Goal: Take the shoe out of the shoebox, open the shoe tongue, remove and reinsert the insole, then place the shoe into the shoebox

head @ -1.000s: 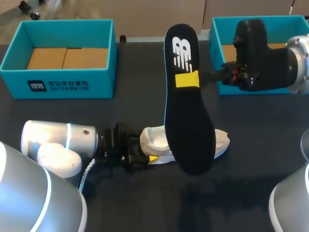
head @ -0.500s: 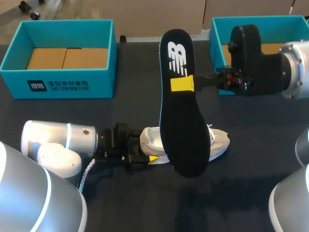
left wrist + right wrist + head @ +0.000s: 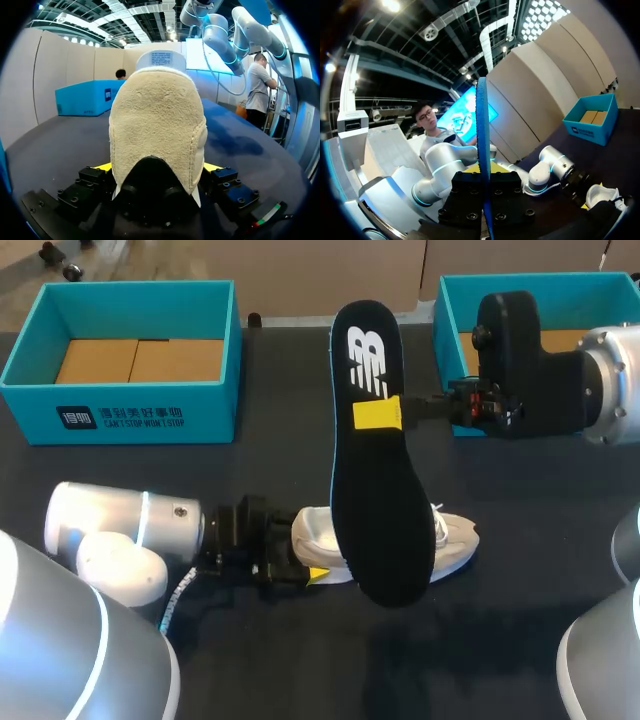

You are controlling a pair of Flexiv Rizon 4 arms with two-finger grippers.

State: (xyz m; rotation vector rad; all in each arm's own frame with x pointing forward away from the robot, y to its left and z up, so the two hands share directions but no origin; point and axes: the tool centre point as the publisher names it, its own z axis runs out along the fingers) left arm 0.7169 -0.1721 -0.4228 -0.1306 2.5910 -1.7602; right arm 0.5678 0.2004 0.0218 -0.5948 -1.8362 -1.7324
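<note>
Hanging in the air above the white shoe (image 3: pixel 455 540) is the black insole (image 3: pixel 380 500), its edge pinched between the nearly closed fingers of the right gripper (image 3: pixel 388 412). The shoe lies on the dark table (image 3: pixel 300 660), its heel clamped from both sides by the left gripper (image 3: pixel 312 572). Well behind the shoe stand a blue shoebox (image 3: pixel 215 360) and a second shoebox (image 3: pixel 447 310), one off to each side.
</note>
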